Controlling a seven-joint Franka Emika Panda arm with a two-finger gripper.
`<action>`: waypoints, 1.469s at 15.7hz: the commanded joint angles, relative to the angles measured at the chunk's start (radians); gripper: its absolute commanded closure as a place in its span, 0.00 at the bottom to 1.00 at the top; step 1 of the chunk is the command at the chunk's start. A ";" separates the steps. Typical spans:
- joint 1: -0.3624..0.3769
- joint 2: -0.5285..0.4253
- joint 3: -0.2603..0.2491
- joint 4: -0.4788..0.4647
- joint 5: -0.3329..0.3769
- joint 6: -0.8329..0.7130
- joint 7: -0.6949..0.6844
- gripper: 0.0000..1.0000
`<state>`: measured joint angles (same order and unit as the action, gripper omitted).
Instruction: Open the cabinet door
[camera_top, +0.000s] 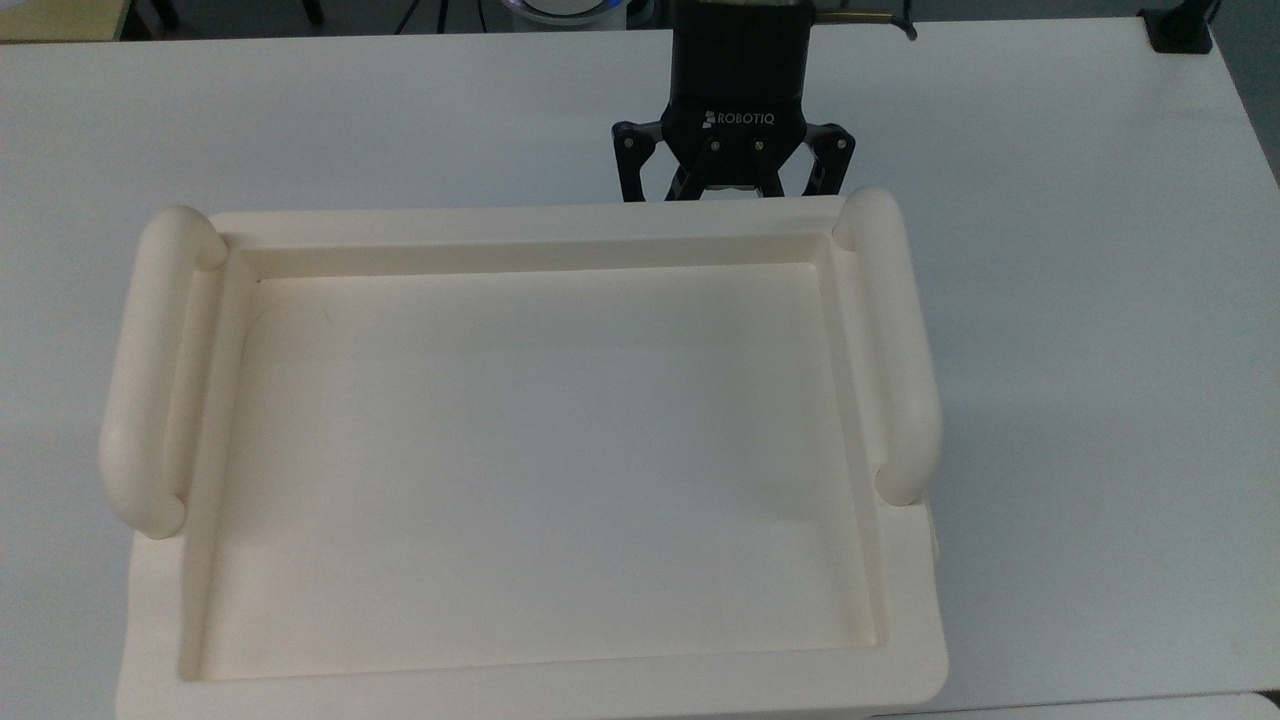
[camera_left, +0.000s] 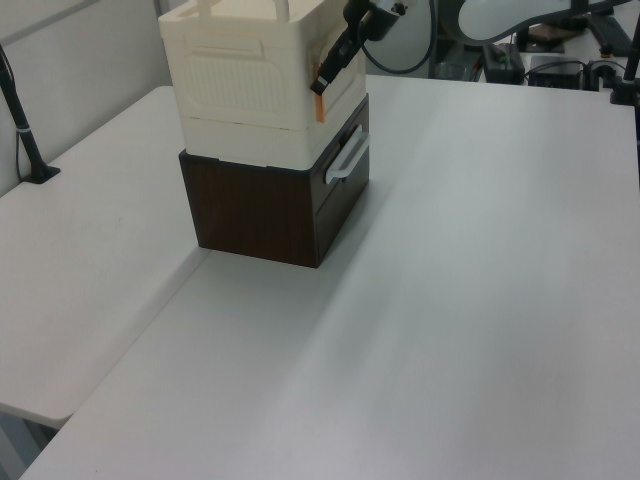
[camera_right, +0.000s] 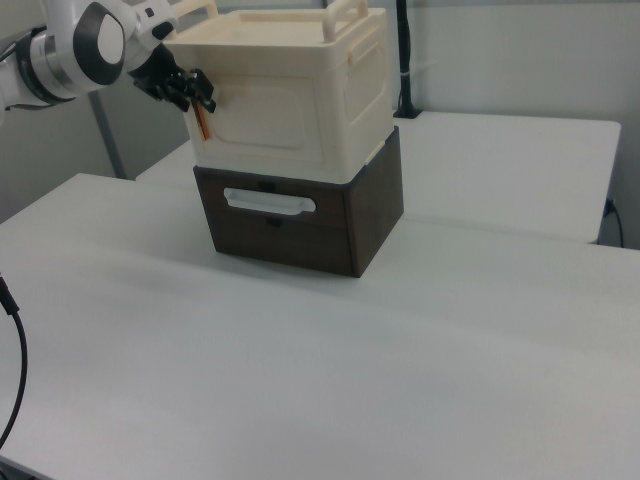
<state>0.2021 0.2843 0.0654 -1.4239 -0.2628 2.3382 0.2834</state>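
Note:
The cream cabinet (camera_top: 540, 230) shows its recessed top from above. Its door (camera_right: 265, 120) is the front panel and lies flush and closed; in the left view the door (camera_left: 350, 88) faces right. My black gripper (camera_top: 735, 188) hangs just beyond the cabinet's far rim toward the top view's right, its linkages spread open and its tips hidden behind the rim. The gripper (camera_right: 193, 92) sits at the door's upper corner on the right view's left, just above an orange strip (camera_right: 203, 122) on that edge. The gripper (camera_left: 335, 60) sits over the same strip (camera_left: 318, 92).
The cabinet stands on a dark brown drawer unit (camera_right: 300, 225) with a white handle (camera_right: 268, 205). Thick rounded handles (camera_top: 895, 340) run along both sides of the top. A white table (camera_left: 480, 300) extends around it. A black post (camera_left: 25, 130) stands at the left view's left.

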 joint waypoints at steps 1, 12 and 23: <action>0.011 0.009 -0.007 0.011 -0.022 0.020 0.022 0.56; 0.002 -0.022 -0.007 -0.013 -0.018 -0.074 0.016 0.84; 0.003 -0.117 -0.007 -0.069 0.019 -0.544 0.011 0.01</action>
<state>0.2106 0.2048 0.0744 -1.4362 -0.2574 1.9119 0.2897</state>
